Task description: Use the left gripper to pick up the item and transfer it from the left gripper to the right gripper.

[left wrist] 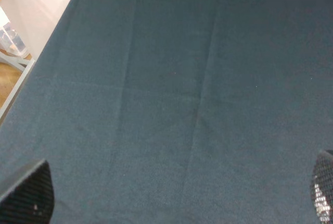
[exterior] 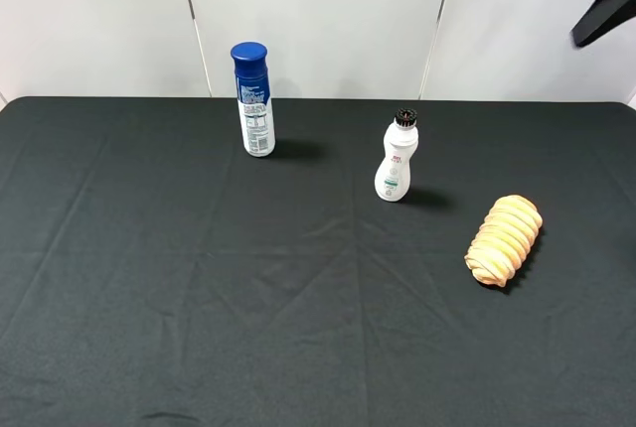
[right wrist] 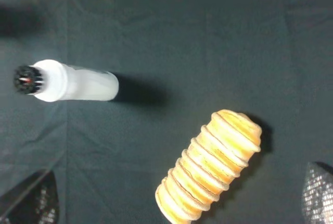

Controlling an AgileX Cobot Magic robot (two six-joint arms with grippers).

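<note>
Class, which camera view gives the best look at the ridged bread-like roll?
The right wrist view: the roll fills much of the frame, ridges clear. The exterior high view shows it whole but small. The left wrist view shows only cloth.

You are looking at a table [exterior: 149, 328] draped in creased black cloth [left wrist: 171, 104], running up to a white panelled wall [exterior: 318, 20] with thin vertical seams. Beyond the table's edge, a strip of wooden floor [left wrist: 9, 83] and pale fittings are showing under even light.

Both hands hang spread wide and hold nothing: the left hand [left wrist: 171, 195] and the right hand [right wrist: 177, 198]. The right arm [exterior: 606, 8] shows at two o'clock overhead.
</note>
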